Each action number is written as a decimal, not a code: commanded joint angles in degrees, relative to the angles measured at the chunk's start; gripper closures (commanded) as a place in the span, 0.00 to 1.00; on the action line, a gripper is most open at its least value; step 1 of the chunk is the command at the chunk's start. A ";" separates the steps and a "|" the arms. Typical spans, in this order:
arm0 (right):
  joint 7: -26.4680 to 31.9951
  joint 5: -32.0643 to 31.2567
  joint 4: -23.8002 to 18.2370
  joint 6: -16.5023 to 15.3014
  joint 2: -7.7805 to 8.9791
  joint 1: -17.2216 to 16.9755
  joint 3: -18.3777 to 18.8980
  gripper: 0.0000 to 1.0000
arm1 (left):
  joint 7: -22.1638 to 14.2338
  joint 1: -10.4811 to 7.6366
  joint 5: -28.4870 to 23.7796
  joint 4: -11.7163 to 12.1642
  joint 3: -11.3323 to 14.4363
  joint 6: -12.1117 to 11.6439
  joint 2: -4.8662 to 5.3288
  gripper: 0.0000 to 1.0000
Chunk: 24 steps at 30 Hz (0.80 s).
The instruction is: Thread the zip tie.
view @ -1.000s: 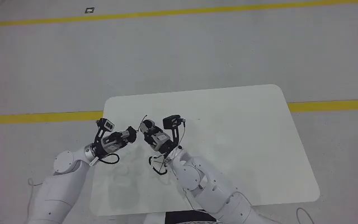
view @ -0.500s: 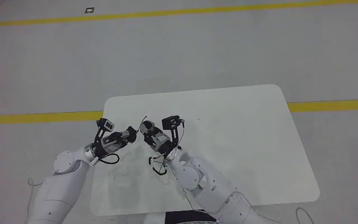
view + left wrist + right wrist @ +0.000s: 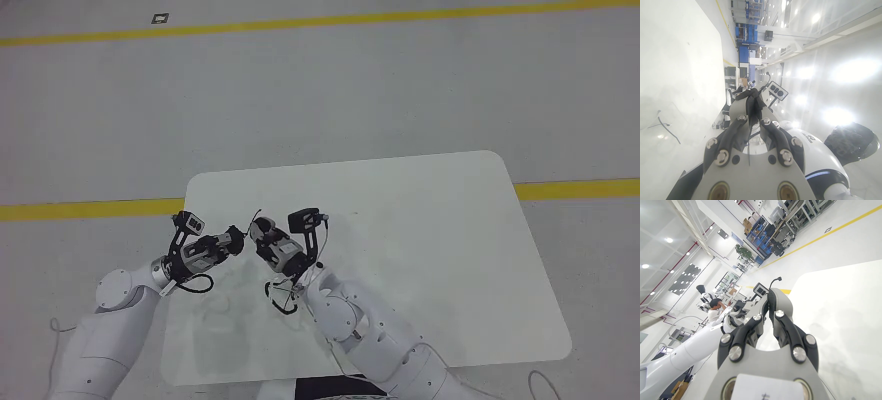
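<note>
The two arms meet above the far-left part of the white desk (image 3: pixel 430 250), tips turned toward each other and almost touching. In the top view the left end effector (image 3: pixel 235 238) sits just beside the right end effector (image 3: pixel 258 230), both lifted off the desk surface.

The zip tie (image 3: pixel 252 217) is a thin black strip held in the air between the two, with one end rising from the meeting point toward the far side of the desk.

In the right wrist view the right end effector (image 3: pixel 769 294) has its fingers pressed together on the zip tie (image 3: pixel 779 278). A short curved length with the small square head sticks out past the fingertips. The left arm lies just beyond it, over the desk (image 3: pixel 848 304).

In the left wrist view the left end effector (image 3: pixel 751 94) is also pinched narrow. The zip tie (image 3: pixel 749 151) runs as a fine black line back between its fingers toward the palm. How the strip sits at the dark fingertips cannot be told. The right arm's wrist is right behind those tips.

A curved black cable loop hangs over the desk (image 3: pixel 677 56), beside the right end effector.

Yellow lines (image 3: pixel 300 22) cross the floor.
</note>
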 commanded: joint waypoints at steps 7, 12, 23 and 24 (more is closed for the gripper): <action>0.13 -0.04 0.04 -0.06 -0.08 0.13 -0.04 1.00 | 0.00 0.00 0.00 0.00 0.00 0.00 0.00 1.00; 0.10 -0.04 0.04 0.09 -0.15 0.13 -0.08 0.72 | 0.00 0.00 0.00 0.00 0.00 0.00 0.00 1.00; -0.25 0.12 -0.77 0.25 -0.09 -0.31 0.54 0.55 | 0.00 0.00 0.00 0.00 0.00 0.00 0.00 1.00; -0.27 0.17 -0.76 0.19 -0.09 -0.32 0.55 0.55 | 0.00 0.00 0.00 0.00 0.00 0.00 0.00 1.00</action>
